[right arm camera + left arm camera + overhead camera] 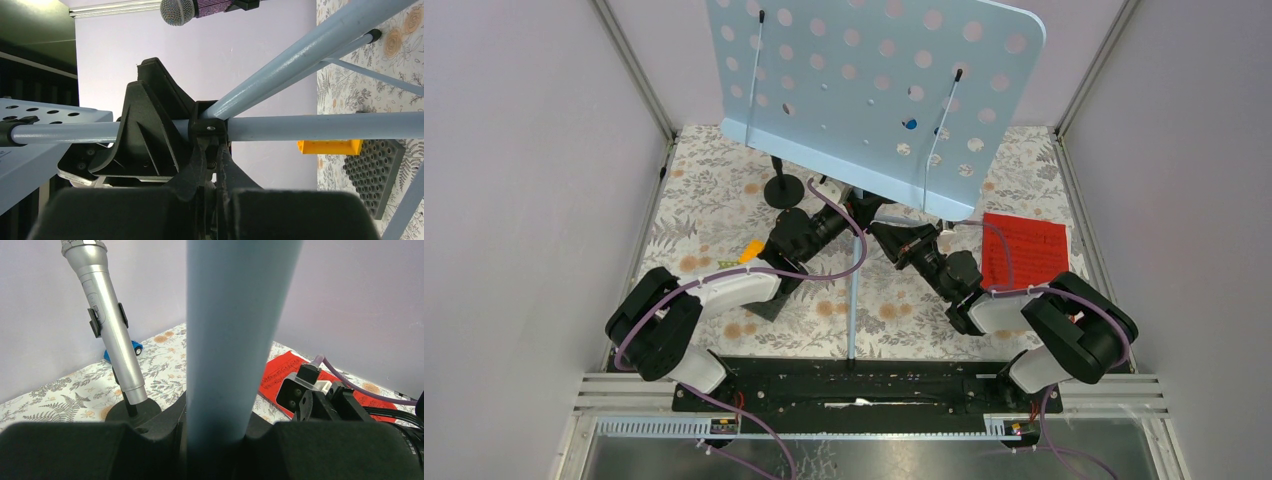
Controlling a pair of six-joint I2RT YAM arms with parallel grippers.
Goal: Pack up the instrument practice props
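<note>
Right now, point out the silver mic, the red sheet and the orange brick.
silver mic point(118, 352): left wrist view, middle of its barrel.
red sheet point(1034, 248): top external view, centre of the sheet.
orange brick point(330, 147): right wrist view, its visible side face.

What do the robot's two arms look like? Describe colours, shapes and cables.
Both arms match: the left arm and right arm have white casings with bulky black joints. A thin purple cable loops along each. The fingers are matte black.
</note>
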